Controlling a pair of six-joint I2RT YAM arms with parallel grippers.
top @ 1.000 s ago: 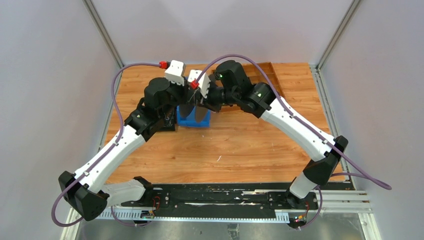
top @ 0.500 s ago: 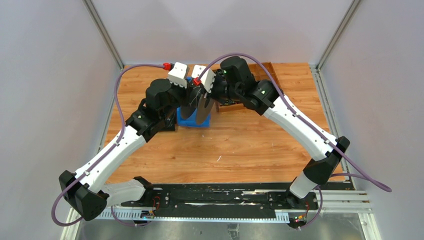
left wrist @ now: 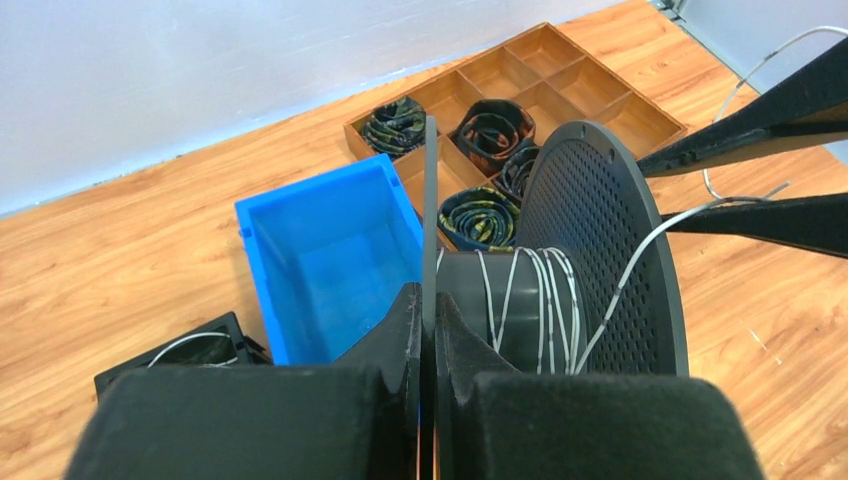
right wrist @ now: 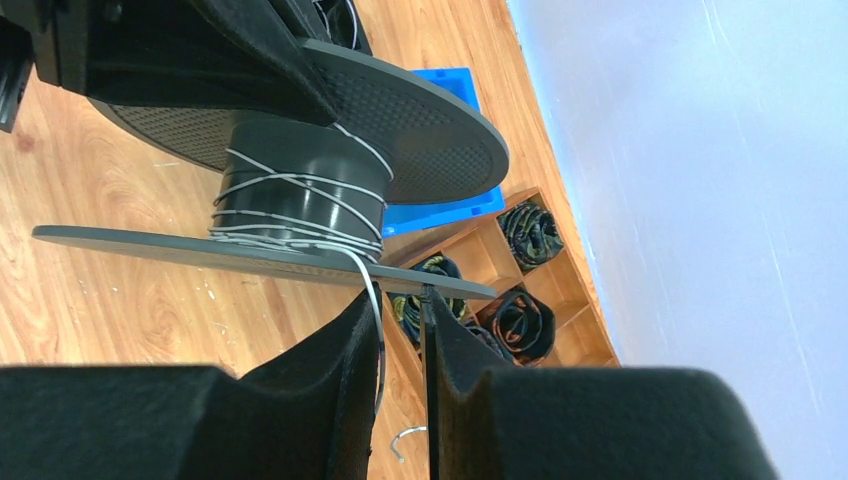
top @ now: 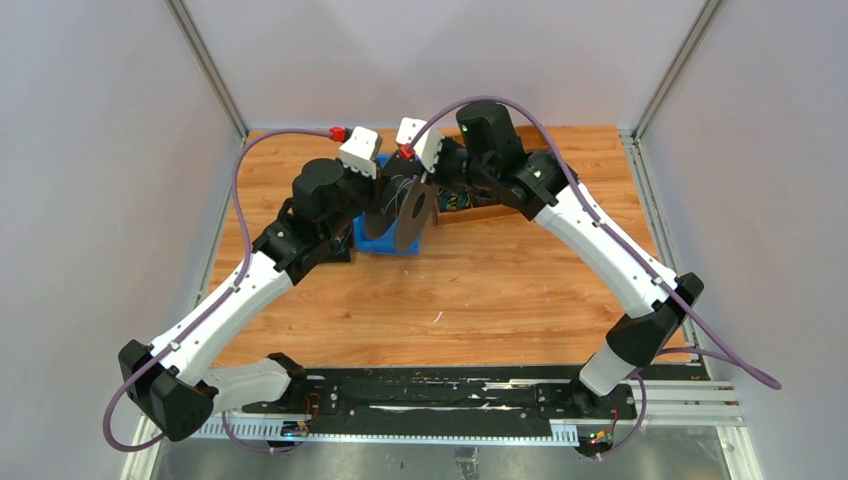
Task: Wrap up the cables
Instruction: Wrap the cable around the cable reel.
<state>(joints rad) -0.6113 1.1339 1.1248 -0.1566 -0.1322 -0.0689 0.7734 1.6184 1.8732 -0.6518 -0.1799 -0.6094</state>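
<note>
My left gripper [left wrist: 428, 290] is shut on the thin rim of one flange of a dark grey spool [left wrist: 600, 220], holding it above the blue bin; in the top view the spool [top: 410, 215] is between both wrists. The whitish-grey cable [left wrist: 640, 245] is wound in several turns round the spool's hub and runs off to my right gripper [right wrist: 400, 295]. The right gripper's jaws stand a narrow gap apart. The cable [right wrist: 377, 290] passes down through that gap along the left finger [right wrist: 340, 350]. A loose cable end curls below the gap.
A blue bin [left wrist: 330, 260] stands under the spool. A wooden divided tray [left wrist: 560, 80] holds several rolled-up dark patterned cloths behind it. A small black box [left wrist: 200, 345] sits left of the bin. Purple hoses arch over both arms.
My right wrist has moved back and to the right, away from the left wrist. The spool's flange now shows more face-on in the top view. The left arm has barely moved.
</note>
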